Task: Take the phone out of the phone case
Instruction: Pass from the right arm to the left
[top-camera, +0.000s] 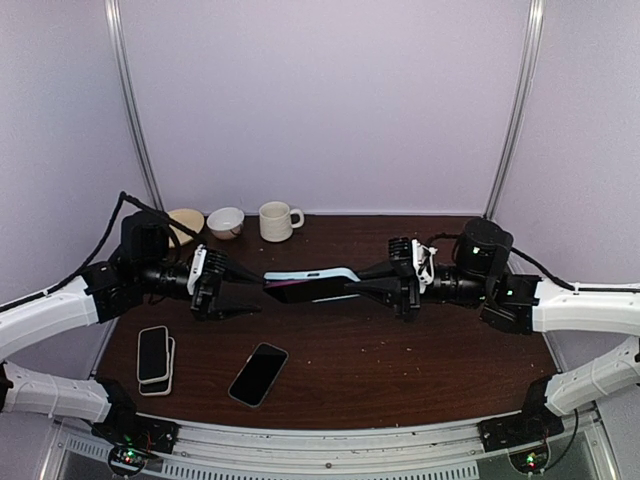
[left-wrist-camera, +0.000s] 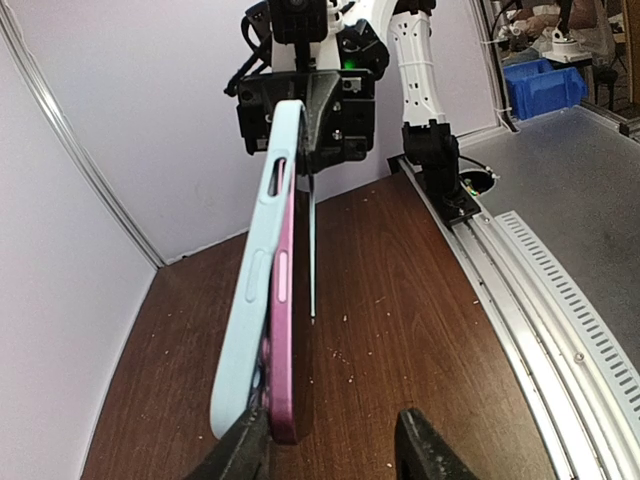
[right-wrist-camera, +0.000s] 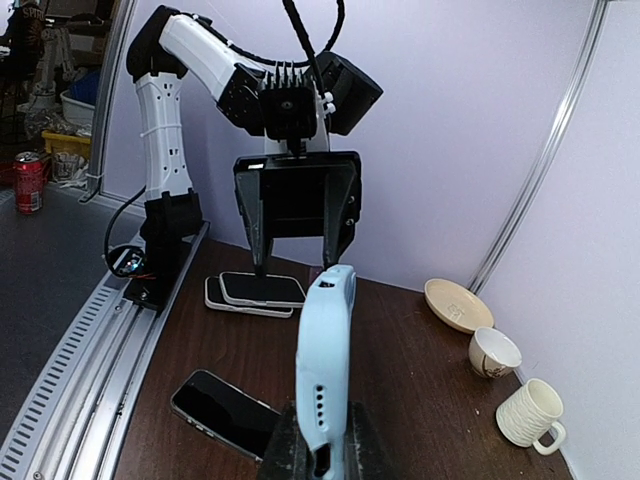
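A magenta phone (left-wrist-camera: 283, 330) in a light blue phone case (left-wrist-camera: 255, 290) hangs edge-up in the air over the middle of the table. At the end nearest my left gripper the phone's corner stands a little out of the case. My right gripper (right-wrist-camera: 322, 452) is shut on the other end of the phone case (right-wrist-camera: 325, 350). My left gripper (left-wrist-camera: 330, 450) is open around the near end: one finger (left-wrist-camera: 235, 450) touches the phone's corner, the other stands well apart from it. From above, the case (top-camera: 310, 273) spans between the left gripper (top-camera: 250, 296) and the right gripper (top-camera: 372, 281).
Two stacked phones (top-camera: 154, 358) and a black phone (top-camera: 258, 373) lie on the brown table (top-camera: 420, 360) at the near left. A saucer (top-camera: 186, 222), a small cup (top-camera: 225, 221) and a white mug (top-camera: 277, 220) stand at the back edge.
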